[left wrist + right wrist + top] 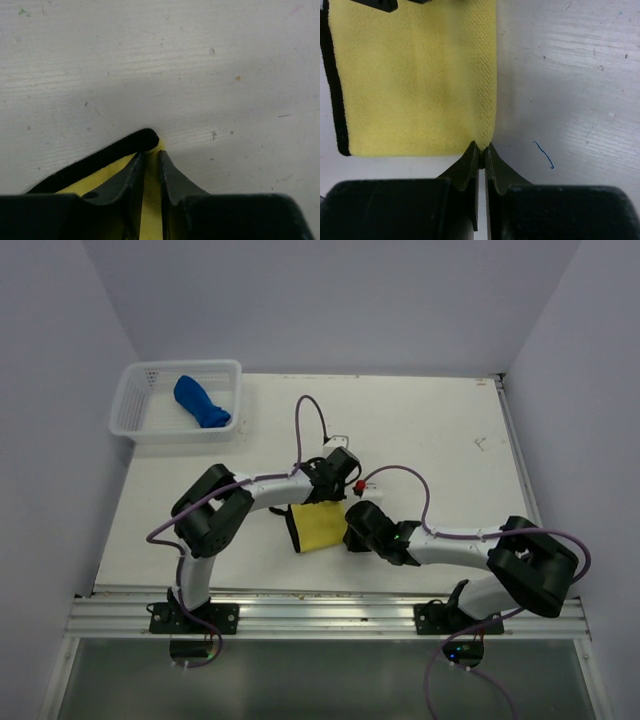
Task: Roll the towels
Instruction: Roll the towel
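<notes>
Evidently right gripper clamps yellow towel, spread toward eleven o'clock; left gripper, jaws near-closed, straddles its corner, grip unclear.

**A robot test booth in a lab**

The place reads as a robotics laboratory workcell, not a home or shop. The left arm and right arm are bolted onto an aluminium rail along the near edge of a white-painted table. The tabletop looks scuffed and carries a blue pen mark. Plain pale walls box the table in on three sides. Purple cables loop openly over the arms. The only props are a white plastic mesh basket, a blue towel and a yellow towel.
</notes>
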Tool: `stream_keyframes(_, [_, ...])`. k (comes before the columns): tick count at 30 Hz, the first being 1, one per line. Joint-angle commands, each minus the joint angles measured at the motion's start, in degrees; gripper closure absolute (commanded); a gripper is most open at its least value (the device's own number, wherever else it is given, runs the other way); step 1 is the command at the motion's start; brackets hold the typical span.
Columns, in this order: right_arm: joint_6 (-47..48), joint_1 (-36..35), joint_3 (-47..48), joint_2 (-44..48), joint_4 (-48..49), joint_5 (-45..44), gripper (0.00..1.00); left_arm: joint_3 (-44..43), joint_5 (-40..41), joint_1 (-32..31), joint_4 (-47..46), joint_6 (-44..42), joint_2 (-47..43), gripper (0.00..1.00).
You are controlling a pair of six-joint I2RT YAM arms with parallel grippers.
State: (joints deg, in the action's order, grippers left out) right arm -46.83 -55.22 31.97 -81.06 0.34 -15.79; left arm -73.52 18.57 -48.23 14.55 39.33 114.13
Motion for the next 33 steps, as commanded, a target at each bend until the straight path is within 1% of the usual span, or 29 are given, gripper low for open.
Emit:
stream_keyframes(1, [1.4,-1.3,2.0,-1.6,-2.9,-1.1,1.0,2.9,2.2,0.2,4.4,-1.1,4.2,0.81])
stream_keyframes(5, [2.0,-3.3,2.9,-2.7,-2.3,-1.8,1.0,2.9,2.3,0.1,3.5,-0.5,4.2,0.86])
stream_keyframes(8, [2.6,-5.2,4.1,-3.2,-3.1,-4.0,1.0,2.4,3.1,0.2,3.4,0.0,3.7,1.0])
stream_keyframes(10, [3.0,-6.4,5.5,-3.6,-4.1,-6.3,1.0,2.5,3.2,0.3,2.5,0.7,2.2,1.0])
stream_keyframes(12, [3.9,-8.0,7.0,-4.4,-5.3,-7.3,1.0,4.9,2.8,0.7,-1.3,1.6,0.1,1.0])
stream_keyframes(13, [4.3,-8.5,7.5,-4.7,-6.0,-7.9,1.0,6.3,1.8,1.0,-3.4,1.9,-2.3,1.0])
stream_keyframes(15, [5.4,-10.7,9.2,-5.6,-8.1,-10.1,1.0,11.3,-1.3,2.4,-10.0,3.8,-5.0,1.0])
stream_keyframes(16, [6.0,-11.5,9.9,-5.9,-10.2,-12.1,1.0,15.1,-2.7,3.1,-12.7,4.3,-7.6,1.0])
stream_keyframes(17, [6.2,-13.1,11.1,-6.0,-11.1,-13.0,1.0,16.7,-4.7,3.7,-18.1,5.6,-8.8,1.0])
stream_keyframes(22, [6.8,-16.9,16.0,-8.8,-20.4,-19.4,1.0,25.0,-11.3,7.4,-29.9,7.7,-14.9,1.0])
stream_keyframes(24, [7.4,-17.5,17.8,-9.6,-22.0,-20.7,1.0,27.0,-12.6,8.2,-33.1,8.7,-16.2,1.0])
stream_keyframes(25, [7.5,-18.2,19.0,-10.7,-23.7,-21.7,1.0,29.0,-14.2,8.9,-36.5,9.5,-17.3,1.0])
stream_keyframes(28, [8.9,-19.0,20.9,-12.6,-27.2,-22.5,1.0,32.5,-16.3,10.0,-40.8,10.8,-18.8,1.0])
stream_keyframes(31, [10.2,-20.6,24.0,-15.5,-29.8,-23.4,1.0,35.7,-18.3,10.8,-48.4,11.8,-20.4,1.0])
stream_keyframes(33, [10.7,-22.0,26.6,-17.7,-31.0,-23.9,1.0,36.5,-19.6,10.9,-50.0,12.1,-21.3,1.0])
